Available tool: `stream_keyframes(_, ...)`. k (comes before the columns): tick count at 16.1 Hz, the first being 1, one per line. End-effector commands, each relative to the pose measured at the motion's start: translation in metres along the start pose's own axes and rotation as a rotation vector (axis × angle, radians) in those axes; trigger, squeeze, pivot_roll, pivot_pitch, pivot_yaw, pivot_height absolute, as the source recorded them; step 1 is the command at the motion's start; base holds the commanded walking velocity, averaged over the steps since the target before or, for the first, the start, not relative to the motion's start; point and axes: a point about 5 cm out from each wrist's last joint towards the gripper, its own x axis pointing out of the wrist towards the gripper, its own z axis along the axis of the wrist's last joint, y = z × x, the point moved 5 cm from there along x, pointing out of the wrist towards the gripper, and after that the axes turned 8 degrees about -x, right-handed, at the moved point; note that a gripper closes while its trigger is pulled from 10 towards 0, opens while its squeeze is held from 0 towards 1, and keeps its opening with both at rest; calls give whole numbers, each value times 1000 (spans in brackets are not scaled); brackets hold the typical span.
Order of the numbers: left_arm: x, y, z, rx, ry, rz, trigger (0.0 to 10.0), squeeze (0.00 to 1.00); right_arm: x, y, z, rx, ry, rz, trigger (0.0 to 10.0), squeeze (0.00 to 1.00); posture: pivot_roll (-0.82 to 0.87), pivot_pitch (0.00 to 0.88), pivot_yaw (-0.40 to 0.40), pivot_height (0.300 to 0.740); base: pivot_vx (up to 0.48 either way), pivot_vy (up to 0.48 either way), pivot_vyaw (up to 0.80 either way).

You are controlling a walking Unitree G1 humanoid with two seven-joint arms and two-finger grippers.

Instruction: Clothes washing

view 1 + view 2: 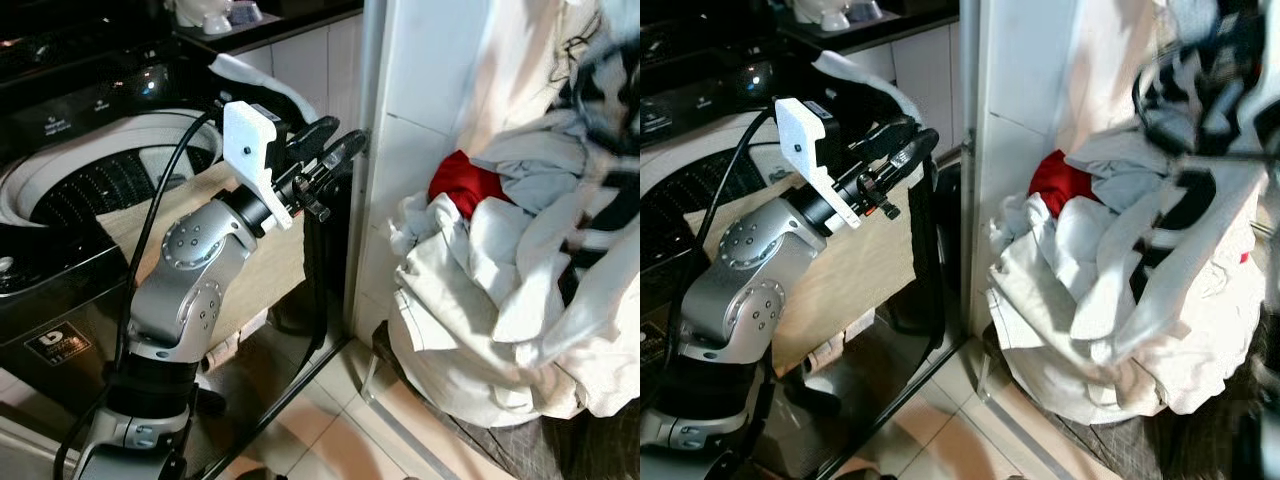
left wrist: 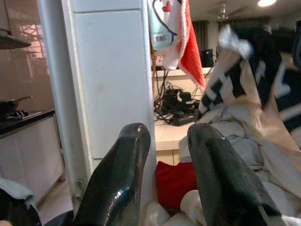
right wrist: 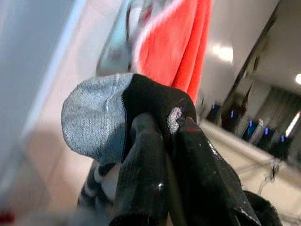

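- Right gripper [image 3: 164, 155] pinched shut on a black sock with grey toe [image 3: 94, 120], lifted clear.
- Left gripper [image 1: 330, 150] parted, empty, raised beside the white pillar [image 1: 420, 90].
- Heaped white, grey and red laundry [image 1: 490, 270] right of the top-loading washing machine [image 1: 110, 170].
- Soft, light, floppy; best pinched at a bunched fold.
- Striped garment blurred, its hold hard to make out.

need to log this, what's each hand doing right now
Left hand: open, empty, raised beside the washing machine.
Right hand: shut on a black and grey garment.
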Motion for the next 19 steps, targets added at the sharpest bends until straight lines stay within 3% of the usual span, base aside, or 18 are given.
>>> stream_keyframes(1,-1,0,4,31,-7,-2,10000,0,-7,12,-12,-16,76,74,10000,0,-62,0,38,740,0,0,0)
stream_keyframes(3,-3,-3,1,38,8,-19,10000,0,-29,35,-47,-25,242,184,10000,0,-64,0,41,740,0,0,0)
stream_keyframes(6,-4,-5,0,38,17,-39,10000,0,-47,44,-64,-40,358,228,10000,0,-72,0,52,740,0,0,0)
stream_keyframes(7,-4,-6,0,37,19,-46,10000,0,-52,46,-66,-30,383,238,10000,1000,-74,0,55,740,0,0,0)
stream_keyframes(10,-2,-9,0,31,19,-66,10000,0,-56,46,-51,2,355,226,10000,1000,-86,0,67,740,0,0,0)
stream_keyframes(12,-2,-9,0,31,21,-72,10000,0,-53,38,-31,24,286,210,10000,1000,-86,0,69,740,0,0,0)
stream_keyframes(18,-1,-11,-2,22,27,-87,10000,0,-50,15,-30,-28,307,140,10000,1000,-92,0,74,740,0,0,0)
stream_keyframes(19,0,-12,-2,20,25,-91,10000,0,-50,14,-35,-46,336,141,10000,863,-92,0,74,740,0,0,0)
